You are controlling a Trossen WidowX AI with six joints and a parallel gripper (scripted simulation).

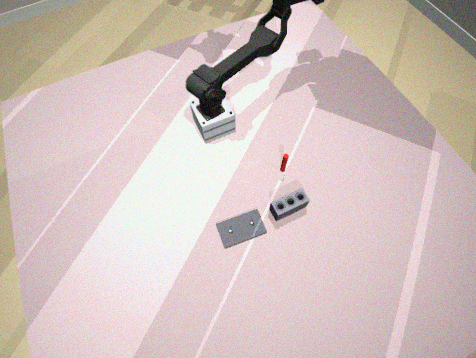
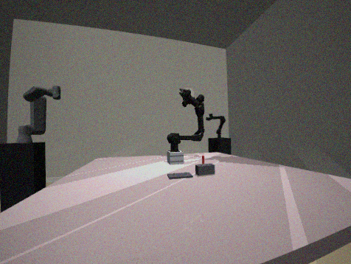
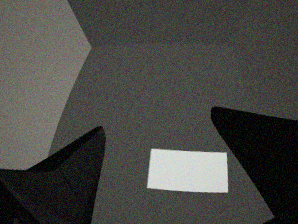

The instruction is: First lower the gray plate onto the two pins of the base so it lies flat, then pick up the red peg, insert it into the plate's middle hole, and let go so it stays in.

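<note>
The base [image 1: 241,236] [image 2: 180,175] is a flat dark gray slab with two small pale pins sticking up. The gray plate [image 1: 288,209] [image 2: 205,169] is a thick block with three holes in its top; it sits on the table beside the base, apart from it. The red peg [image 1: 284,163] [image 2: 203,159] stands upright behind the plate, toward the arm; its lower end is hidden in the exterior view. My gripper [image 2: 181,92] [image 3: 158,122] is open and empty, raised high above the table and far from all three. The top view cuts off the upper arm.
The arm's white mount [image 1: 218,128] [image 2: 175,158] stands on the pink table [image 1: 350,225] [image 2: 221,210], behind the parts. Two other arms on black stands are in the background of the exterior view. The wrist view shows walls and a bright white rectangle [image 3: 188,171].
</note>
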